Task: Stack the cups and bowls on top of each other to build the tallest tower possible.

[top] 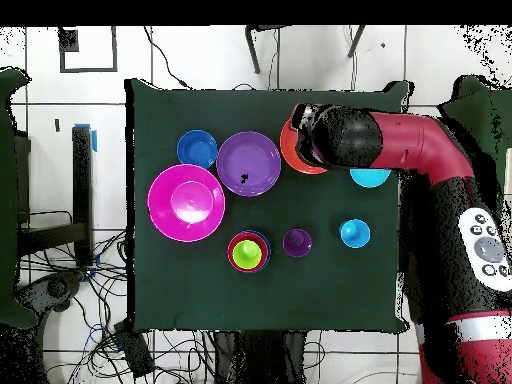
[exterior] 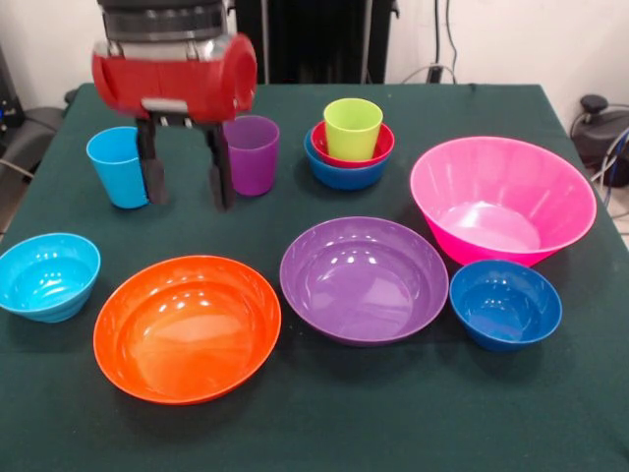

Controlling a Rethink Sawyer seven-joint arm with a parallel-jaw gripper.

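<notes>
My gripper [exterior: 186, 192] hangs open and empty, with its black fingers [exterior: 152, 177] seen between the light blue cup [exterior: 117, 167] and the purple cup [exterior: 251, 154]. The tower stands at the back: a blue bowl [exterior: 342, 175], a red bowl [exterior: 378, 147] in it, and the lime green cup [exterior: 352, 128] upright on top. The small cyan bowl [exterior: 47, 275] sits alone at the front left. The orange bowl [exterior: 187, 326], wide purple bowl [exterior: 364, 278], big pink bowl [exterior: 501, 200] and dark blue bowl [exterior: 504, 303] stand apart on the table.
The table [exterior: 324, 423] is covered in dark green cloth. In the overhead view my arm [top: 400, 145] reaches over the orange bowl [top: 293, 158] and hides part of the cyan bowl [top: 370, 179]. The stack [top: 247, 252] stands next to the purple cup [top: 296, 242].
</notes>
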